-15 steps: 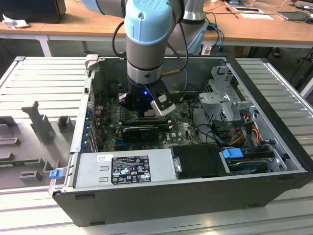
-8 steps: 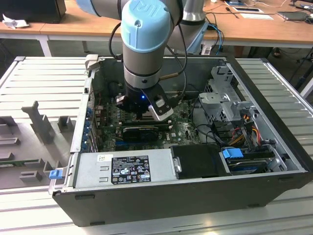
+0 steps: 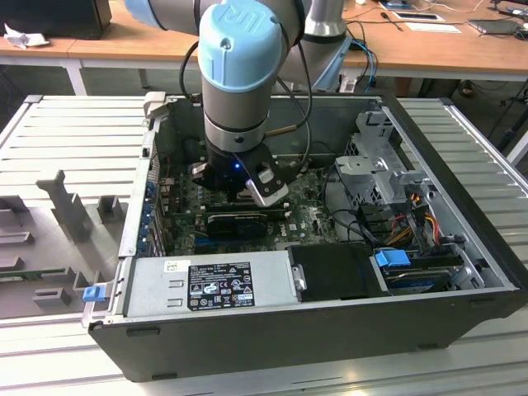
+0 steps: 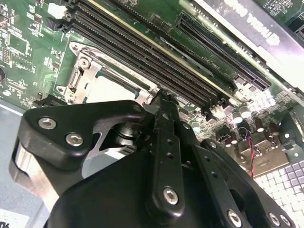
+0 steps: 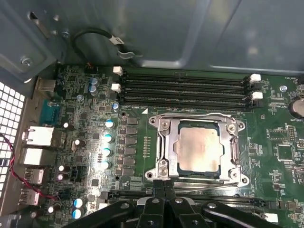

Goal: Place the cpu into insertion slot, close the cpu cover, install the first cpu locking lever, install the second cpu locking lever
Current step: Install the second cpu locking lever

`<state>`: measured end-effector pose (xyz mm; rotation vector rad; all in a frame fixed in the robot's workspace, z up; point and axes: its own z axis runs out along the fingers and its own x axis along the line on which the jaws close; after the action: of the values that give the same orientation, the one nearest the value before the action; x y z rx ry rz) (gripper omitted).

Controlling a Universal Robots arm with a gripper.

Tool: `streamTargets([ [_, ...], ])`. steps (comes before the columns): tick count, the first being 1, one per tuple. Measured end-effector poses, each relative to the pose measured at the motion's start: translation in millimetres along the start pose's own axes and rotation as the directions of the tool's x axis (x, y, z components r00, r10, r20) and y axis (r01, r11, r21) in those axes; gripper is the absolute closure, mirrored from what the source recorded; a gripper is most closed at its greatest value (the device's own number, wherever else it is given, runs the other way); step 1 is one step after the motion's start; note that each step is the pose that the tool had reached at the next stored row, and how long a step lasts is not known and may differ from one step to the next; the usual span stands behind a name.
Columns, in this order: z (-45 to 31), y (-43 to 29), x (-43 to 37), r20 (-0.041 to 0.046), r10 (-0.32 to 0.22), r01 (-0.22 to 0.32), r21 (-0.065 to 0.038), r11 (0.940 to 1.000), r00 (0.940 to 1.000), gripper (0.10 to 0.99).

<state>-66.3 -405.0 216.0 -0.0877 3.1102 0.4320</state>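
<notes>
Well, the cpu [image 5: 199,151] lies flat in the insertion slot [image 5: 167,156], the cpu cover [image 5: 233,148] shut over it; the hand [image 5: 164,186], fingers pinched together and empty, hovers beside it.

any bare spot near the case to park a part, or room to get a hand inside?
Outside: the ribbed table is bare on the exterior view's left of the case, above the grey fixtures, and along the right. Inside it is crowded: the gripper sits at the edge of the cpu cover, over the cpu; cables and the drive cage fill the right.
</notes>
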Motion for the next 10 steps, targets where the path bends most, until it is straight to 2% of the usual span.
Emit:
streamTargets([
  [10,7.5,-2.0,2.5,0.0008,0.0,0.0,0.0,1.0,1.0,0.98],
])
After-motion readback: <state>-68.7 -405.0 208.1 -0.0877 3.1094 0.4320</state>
